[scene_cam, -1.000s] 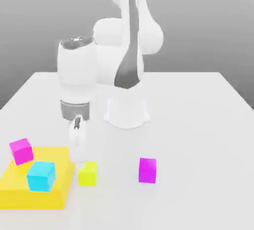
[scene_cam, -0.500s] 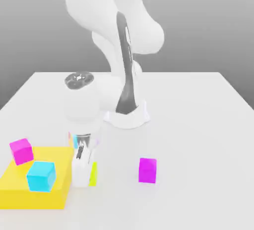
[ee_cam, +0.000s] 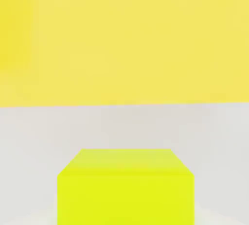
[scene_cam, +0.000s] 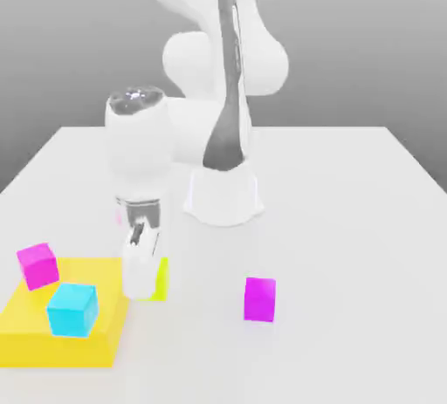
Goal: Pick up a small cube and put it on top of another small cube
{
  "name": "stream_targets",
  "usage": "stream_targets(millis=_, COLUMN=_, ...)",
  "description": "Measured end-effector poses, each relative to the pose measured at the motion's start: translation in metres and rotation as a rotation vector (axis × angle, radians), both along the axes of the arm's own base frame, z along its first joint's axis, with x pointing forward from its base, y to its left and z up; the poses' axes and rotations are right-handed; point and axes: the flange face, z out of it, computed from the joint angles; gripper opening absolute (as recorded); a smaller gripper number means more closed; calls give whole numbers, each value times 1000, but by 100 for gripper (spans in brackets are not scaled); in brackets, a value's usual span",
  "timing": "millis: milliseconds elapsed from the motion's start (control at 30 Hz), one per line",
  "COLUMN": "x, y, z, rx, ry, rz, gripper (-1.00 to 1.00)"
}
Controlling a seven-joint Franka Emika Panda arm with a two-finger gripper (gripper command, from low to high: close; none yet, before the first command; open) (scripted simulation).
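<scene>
Lime yellow-green, plain and matte: the small cube [ee_cam: 125,199] is what I have in my gripper [scene_cam: 142,287], closed on it, one side of the cube showing past my fingers towards the exterior view's right. In my judgement it is clear of the table [scene_cam: 349,219], since it sits high against its surroundings; the grip appears sound.

Just beside my hand, towards the exterior view's left, lies the yellow slab [scene_cam: 61,348]. On it, apart from each other, are the cyan cube [scene_cam: 72,310] and a magenta cube [scene_cam: 38,266], the latter tilted to my eye. A second magenta cube [scene_cam: 259,299] stands on the table, well apart, towards the exterior view's right.

Finding on the coming move: it turns on which way the target lies from my hand, slab side or open-table side. The order does not name it. The lone cube would offer the simpler seat; a cube on the slab calls for more height and risks a knock.
</scene>
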Motion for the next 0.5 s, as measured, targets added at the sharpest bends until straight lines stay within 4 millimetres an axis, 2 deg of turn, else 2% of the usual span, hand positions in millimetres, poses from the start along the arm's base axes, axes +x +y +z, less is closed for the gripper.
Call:
stream_targets(millis=133, x=12, y=-71, z=51, rx=-41, ry=0, rz=-22, gripper=-100)
stream_targets(millis=200, x=7, y=-105, z=73, rx=-37, ry=6, rz=-67, gripper=-100)
stream_targets(millis=300, x=-12, y=-154, z=105, rx=-10, ry=8, rz=-158, gripper=-100)
stream_targets(millis=367, x=-22, y=-166, z=93, rx=18, ry=10, rz=-218, gripper=-100)
stream_targets(millis=467, x=-26, y=-170, z=55, rx=26, ry=11, rz=-236, gripper=-100)
stream_targets(millis=500, x=-26, y=-169, z=44, rx=27, ry=11, rz=-238, gripper=100)
